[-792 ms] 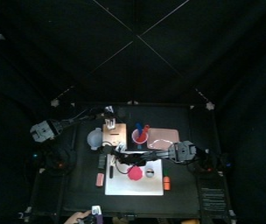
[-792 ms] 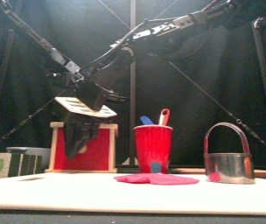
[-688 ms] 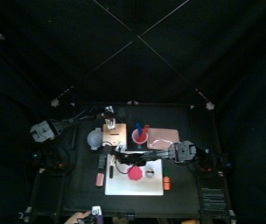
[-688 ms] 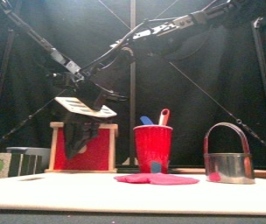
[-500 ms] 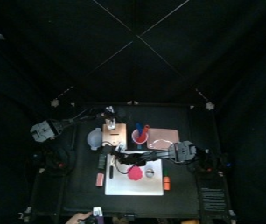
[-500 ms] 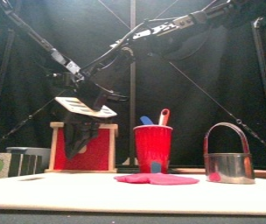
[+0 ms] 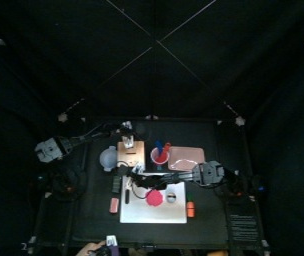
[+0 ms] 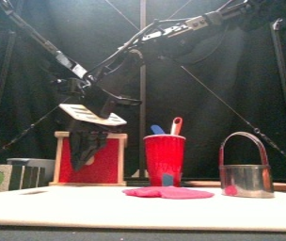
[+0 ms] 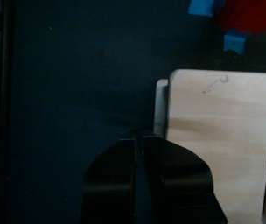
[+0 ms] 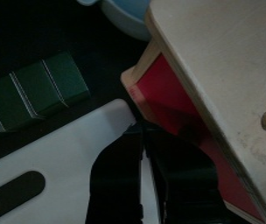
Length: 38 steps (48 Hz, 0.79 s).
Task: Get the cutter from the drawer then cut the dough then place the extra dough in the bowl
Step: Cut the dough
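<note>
Cutter (image 8: 246, 177): 1, upright, right of red cup (image 8: 166, 158)
Dough (image 8: 168, 192): 1, flat on white board (image 7: 175, 214)
Knives: 1 blue (image 8: 157, 129), 1 red (image 8: 176, 124), in cup
Left hand (image 9: 142, 144): clenched, over wooden box (image 9: 223, 131)
Right hand (image 10: 142, 133): clenched, at red drawer front (image 10: 171, 96)

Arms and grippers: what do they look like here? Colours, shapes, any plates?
The left arm and right arm are thin black tubular links with bulkier black joints. The left gripper and right gripper each end in two black jaws, broad at the base and tapering to narrow tips. In the front view a white cross-plate sits above one pair of jaws.
</note>
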Each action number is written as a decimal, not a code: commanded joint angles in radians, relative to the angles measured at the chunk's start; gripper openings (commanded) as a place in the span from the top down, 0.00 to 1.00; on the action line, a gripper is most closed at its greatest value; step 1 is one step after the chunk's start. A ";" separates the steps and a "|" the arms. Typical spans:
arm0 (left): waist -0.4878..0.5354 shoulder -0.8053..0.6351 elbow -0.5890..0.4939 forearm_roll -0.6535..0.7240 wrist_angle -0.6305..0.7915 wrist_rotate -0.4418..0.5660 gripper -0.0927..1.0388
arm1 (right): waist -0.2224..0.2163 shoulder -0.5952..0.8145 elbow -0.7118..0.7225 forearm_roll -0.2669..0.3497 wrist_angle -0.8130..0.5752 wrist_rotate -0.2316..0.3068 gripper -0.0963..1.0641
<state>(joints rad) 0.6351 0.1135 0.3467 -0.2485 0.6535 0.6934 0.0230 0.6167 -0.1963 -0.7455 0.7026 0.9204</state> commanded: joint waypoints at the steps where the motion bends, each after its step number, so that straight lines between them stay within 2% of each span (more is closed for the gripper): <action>1: -0.002 -0.026 -0.028 -0.015 -0.034 -0.005 0.50 | 0.020 -0.063 -0.026 0.017 -0.006 0.002 0.62; 19: 0.000 -0.103 -0.011 -0.115 -0.167 -0.005 0.50 | 0.098 -0.118 -0.031 0.015 -0.006 0.003 0.63; 30: -0.005 -0.192 0.064 -0.166 -0.268 -0.002 0.50 | 0.146 -0.175 0.003 0.003 -0.008 0.003 0.62; 38: -0.018 -0.291 0.161 -0.222 -0.348 -0.002 0.50 | 0.173 -0.259 0.086 -0.011 -0.015 0.005 0.63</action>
<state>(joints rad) 0.6305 -0.1058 0.4801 -0.4403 0.3513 0.6903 0.1933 0.4510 -0.1289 -0.7470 0.6934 0.9219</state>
